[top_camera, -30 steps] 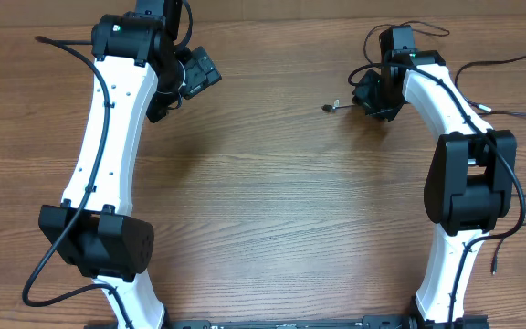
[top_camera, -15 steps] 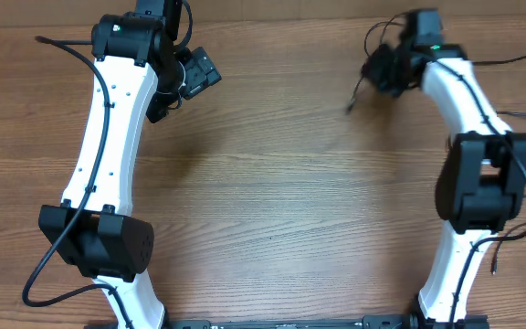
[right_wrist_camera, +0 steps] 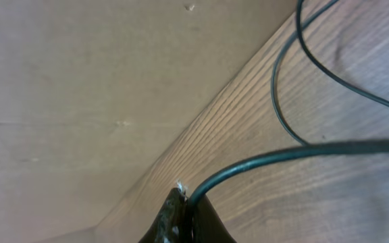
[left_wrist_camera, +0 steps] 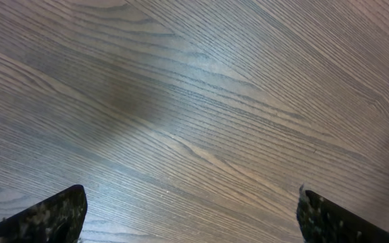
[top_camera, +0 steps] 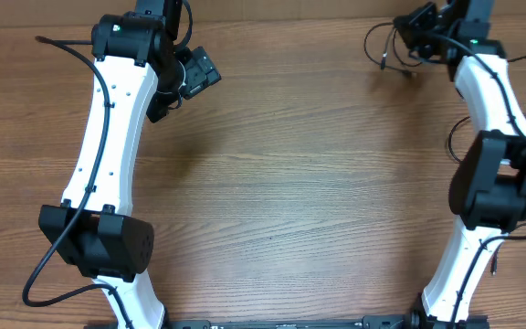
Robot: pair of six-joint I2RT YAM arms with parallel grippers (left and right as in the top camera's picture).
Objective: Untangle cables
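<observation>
A thin black cable (top_camera: 383, 46) hangs in loops from my right gripper (top_camera: 420, 35) at the far right of the table, near its back edge. In the right wrist view my right gripper (right_wrist_camera: 189, 202) is shut on the cable (right_wrist_camera: 302, 152), which runs off to the right, and a second loop (right_wrist_camera: 282, 101) lies on the wood behind it. My left gripper (top_camera: 176, 91) is left of the middle, open and empty, and its wrist view shows only bare wood between the fingertips (left_wrist_camera: 191, 216).
More thin black cables (top_camera: 510, 59) trail over the far right edge of the wooden table (top_camera: 290, 183). The wall (right_wrist_camera: 80, 81) meets the table's back edge right next to my right gripper.
My right gripper has carried the cable from the right middle of the table back and to the right, lifting its free plug end off the wood. The left arm has not moved.
</observation>
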